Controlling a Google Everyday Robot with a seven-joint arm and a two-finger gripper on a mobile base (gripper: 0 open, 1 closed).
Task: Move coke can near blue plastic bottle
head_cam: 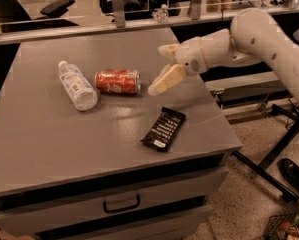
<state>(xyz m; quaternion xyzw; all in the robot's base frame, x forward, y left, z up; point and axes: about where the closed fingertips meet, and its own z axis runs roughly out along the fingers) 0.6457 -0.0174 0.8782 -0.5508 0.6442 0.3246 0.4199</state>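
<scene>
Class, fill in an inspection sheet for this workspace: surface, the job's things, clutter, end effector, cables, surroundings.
Surface: grey table.
Job's things: coke can lies on its side just right of the blue plastic bottle, which is also lying down; a small gap separates them.
Clutter: black snack bar towards the front right.
End effector: the end effector is open, just right of the can, holding nothing.
Cables: nothing seen.
Surroundings: office chair behind the table; basket on the floor.
</scene>
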